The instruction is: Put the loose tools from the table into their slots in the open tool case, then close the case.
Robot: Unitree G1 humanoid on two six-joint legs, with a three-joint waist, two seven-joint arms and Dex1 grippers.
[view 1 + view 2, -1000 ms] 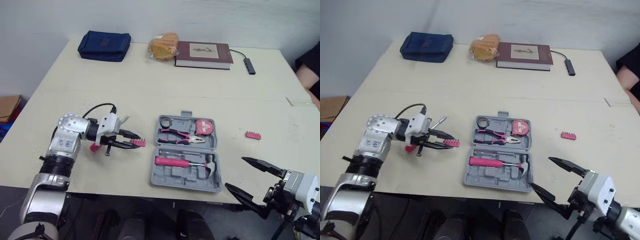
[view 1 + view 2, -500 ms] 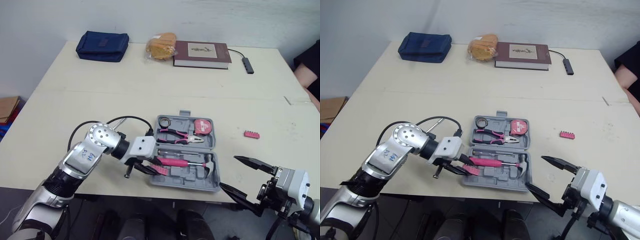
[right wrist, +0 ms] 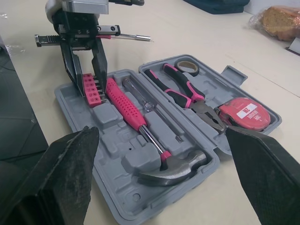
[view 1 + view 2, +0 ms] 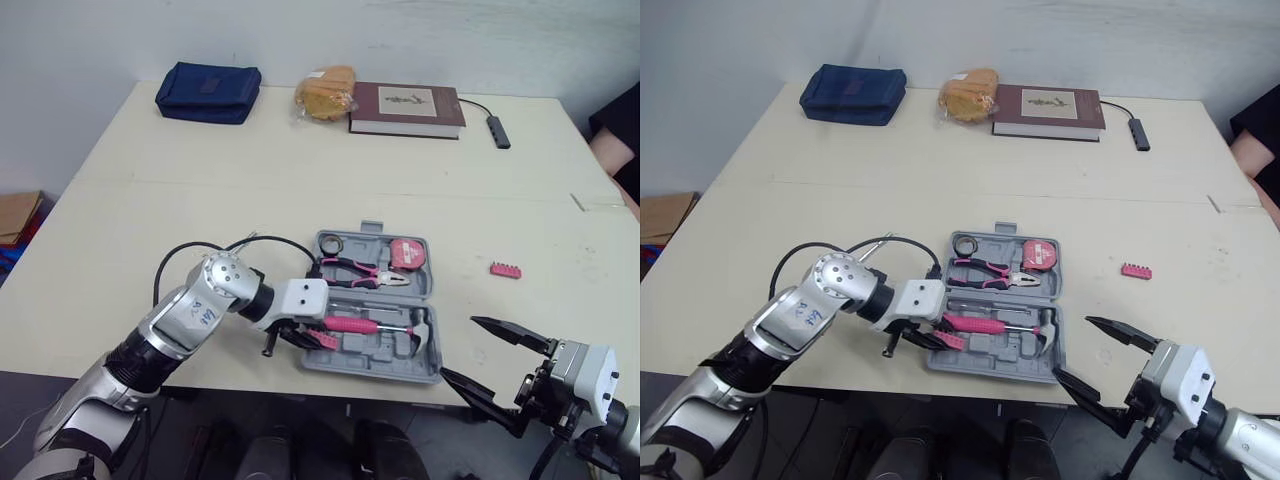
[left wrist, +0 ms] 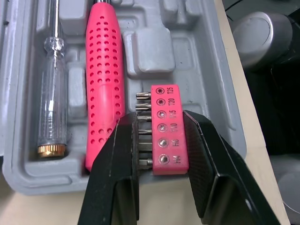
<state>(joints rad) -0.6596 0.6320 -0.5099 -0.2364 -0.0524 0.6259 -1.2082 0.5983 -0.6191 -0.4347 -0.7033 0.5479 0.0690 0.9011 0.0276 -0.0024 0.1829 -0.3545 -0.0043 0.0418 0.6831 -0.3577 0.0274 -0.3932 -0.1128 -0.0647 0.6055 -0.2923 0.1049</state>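
Seating the bit holder point(image 5: 165, 136) well means the left gripper point(image 5: 161, 121), clamped on it, squares it over the case point(image 5: 226, 93) recess beside the hammer point(image 5: 104, 84) before lowering, while the right gripper point(image 4: 458, 346) gapes wide, idle.

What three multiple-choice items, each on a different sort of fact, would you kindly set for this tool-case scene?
1. Where is the loose bit holder?
A. on the table, right of the case
B. inside the case
C. on the table, left of the case

2. What colour is the hammer handle?
A. blue
B. pink
C. yellow

3. What is the state of the left tool?
A. open and empty
B. shut on the hammer handle
C. shut on the held bit holder

Answers:
1 A: it lies alone on the tabletop beyond the case's right edge.
2 B: the grip lying in the case is pink.
3 C: both fingers press the held bit holder's sides, over the case.
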